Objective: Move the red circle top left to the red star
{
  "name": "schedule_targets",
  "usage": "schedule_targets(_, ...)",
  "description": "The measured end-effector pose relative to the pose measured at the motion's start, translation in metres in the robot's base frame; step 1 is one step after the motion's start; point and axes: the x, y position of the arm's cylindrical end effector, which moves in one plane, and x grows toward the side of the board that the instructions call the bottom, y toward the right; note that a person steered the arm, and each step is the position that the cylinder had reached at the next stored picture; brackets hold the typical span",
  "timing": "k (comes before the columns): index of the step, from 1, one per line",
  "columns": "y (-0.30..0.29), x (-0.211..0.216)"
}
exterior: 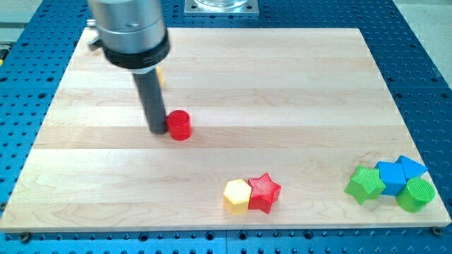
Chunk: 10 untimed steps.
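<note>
Landmark: the red star (265,192) is taken as the reference for every place below.
Yellow block (237,195): a hexagon is seen touching the star on the view's left, near the board's bottom edge.
Green star (365,184): it is found well to the view's right of the red star, at the left end of a tight cluster.
Blue blocks (399,173): two are pressed together just beyond the green star; their shapes cannot be made out surely.
Green circle (416,194): it is set at the cluster's right end, furthest from the red star along the bottom.
Red circle (179,125): it is placed up and to the view's left of the red star, clearly apart from it, with bare wood between.
My tip (157,131): nothing is gripped, since only a plain rod is carried; the tip is held against the circle's left side, on the side away from the star.
Second yellow block (161,76): a sliver is glimpsed behind the rod, far up-left of the star; its shape is hidden.
Board (282,85): pale wood is laid on a blue perforated table.
Progress: the circle is judged to lie already on the wanted up-left side of the star, but too far off.
Left to do: the gap is still to be closed by a push down and rightward, stopped just short of the star.
</note>
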Motion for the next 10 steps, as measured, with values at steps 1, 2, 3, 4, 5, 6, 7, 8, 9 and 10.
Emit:
schedule_targets(1,0.054,-0.001)
schedule_targets(2,0.098,-0.005)
schedule_targets(3,0.126,-0.069)
schedule_targets(4,0.118,-0.038)
schedule_targets(5,0.094,0.023)
schedule_targets(6,0.088,0.025)
schedule_targets(7,0.088,0.024)
schedule_targets(8,0.088,0.052)
schedule_targets(9,0.088,0.058)
schedule_targets(10,0.088,0.058)
